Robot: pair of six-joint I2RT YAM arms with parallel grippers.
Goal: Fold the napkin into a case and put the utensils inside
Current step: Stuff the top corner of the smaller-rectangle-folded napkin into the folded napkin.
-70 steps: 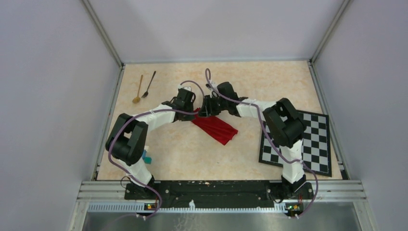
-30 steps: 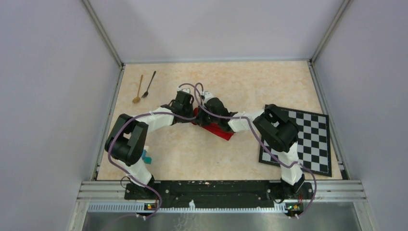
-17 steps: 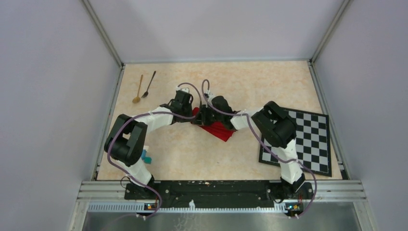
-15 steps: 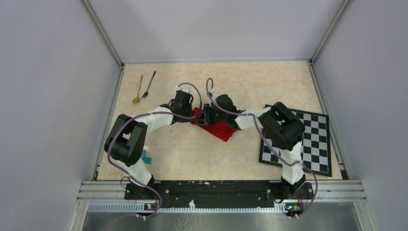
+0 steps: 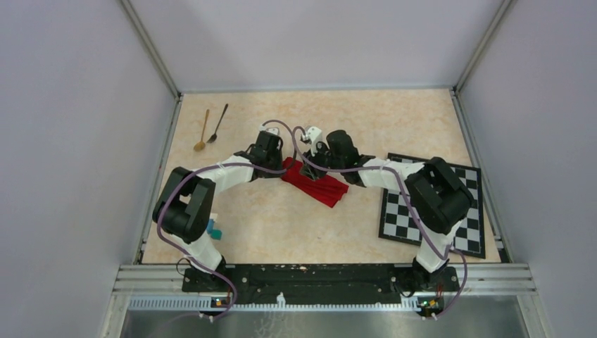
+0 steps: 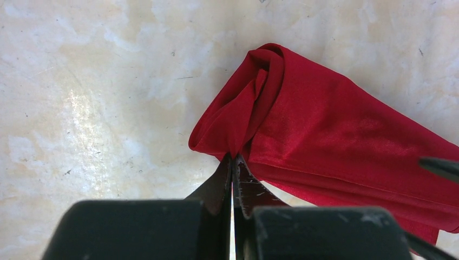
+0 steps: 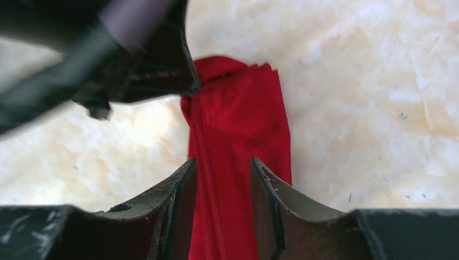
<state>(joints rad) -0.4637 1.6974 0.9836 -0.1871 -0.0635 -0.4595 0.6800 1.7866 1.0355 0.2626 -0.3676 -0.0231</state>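
At mid-table, between the two wrists, we find the napkin folded down to a narrow red strip, lying flat on the mottled tabletop.

Left gripper: clenched, tips pinching the bunched layers at the strip's far-left end. We read this as an anchor. It pins the stacked folds so they cannot spring apart or slide while the other arm works.

Right gripper: jaws parted, nothing held. It hangs low over the cloth just beside the pinched end, both fingers over the strip, and the red shows through the gap. We cannot tell whether the tips touch the cloth.

Orientation: the long axis runs diagonally in the top view. The pinched end points far-left. The free end points near-right, toward the chequered mat, from which it is well apart. The left wrist view shows several layers gathered into a rounded lip at the held end. The long edges look fairly straight, with no open mouth visible from here.

Utensils: the gold spoon and the black spoon lie side by side near the far-left corner, well apart from the napkin and untouched by either arm.

Our judgement: folding is close to done, and loading the spoons is not begun.
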